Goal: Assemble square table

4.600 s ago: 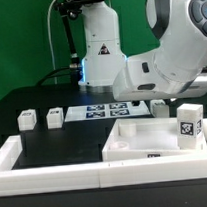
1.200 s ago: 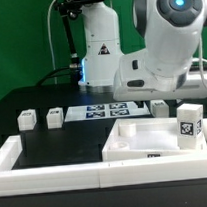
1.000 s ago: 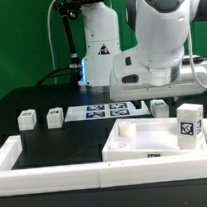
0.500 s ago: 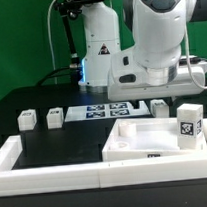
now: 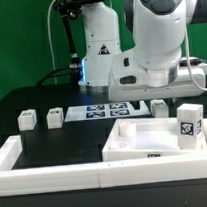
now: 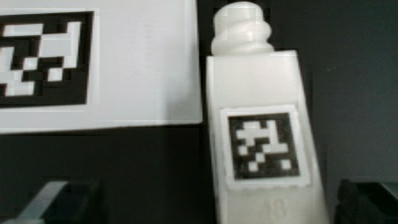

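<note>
The white square table top lies at the front on the exterior view's right, with one tagged leg standing on its corner. Two more legs sit at the back left. A fourth leg lies by the marker board's end, under the arm's hand. In the wrist view this leg lies lengthwise on the black surface, its screw tip pointing away. My gripper is open, one finger well clear of the leg, the other close beside it. Nothing is gripped.
The marker board lies at the back middle, and its edge runs right beside the leg in the wrist view. White rim bars edge the black surface at the front and left. The robot's base stands behind.
The arm turned a little while staying over the leg by the marker board. In the last second it has hardly moved, and the jaws stay open.
</note>
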You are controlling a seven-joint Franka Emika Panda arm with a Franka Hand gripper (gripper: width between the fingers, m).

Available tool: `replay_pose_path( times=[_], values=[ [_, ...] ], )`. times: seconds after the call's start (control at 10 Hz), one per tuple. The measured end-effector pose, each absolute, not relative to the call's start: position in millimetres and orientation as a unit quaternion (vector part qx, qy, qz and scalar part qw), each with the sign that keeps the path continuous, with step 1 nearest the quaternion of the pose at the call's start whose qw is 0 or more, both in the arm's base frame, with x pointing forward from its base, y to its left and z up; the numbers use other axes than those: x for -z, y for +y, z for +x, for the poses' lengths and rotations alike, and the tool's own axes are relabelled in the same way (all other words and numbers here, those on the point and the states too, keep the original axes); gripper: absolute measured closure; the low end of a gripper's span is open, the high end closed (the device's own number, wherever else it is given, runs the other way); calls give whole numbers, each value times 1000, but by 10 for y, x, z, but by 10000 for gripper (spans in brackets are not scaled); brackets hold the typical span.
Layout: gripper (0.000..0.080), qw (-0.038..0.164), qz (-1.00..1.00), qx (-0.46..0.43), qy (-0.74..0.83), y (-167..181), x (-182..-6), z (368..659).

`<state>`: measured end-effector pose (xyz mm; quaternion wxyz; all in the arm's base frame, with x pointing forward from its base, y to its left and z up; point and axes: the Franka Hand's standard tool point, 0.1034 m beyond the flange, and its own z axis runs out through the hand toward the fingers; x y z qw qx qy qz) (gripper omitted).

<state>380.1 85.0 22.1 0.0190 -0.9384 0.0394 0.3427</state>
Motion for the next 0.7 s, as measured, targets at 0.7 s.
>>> replay_pose_path(
  times=[0.7],
  values=[
    [151,8,-921,-384,63,883,-179,3823]
  ],
)
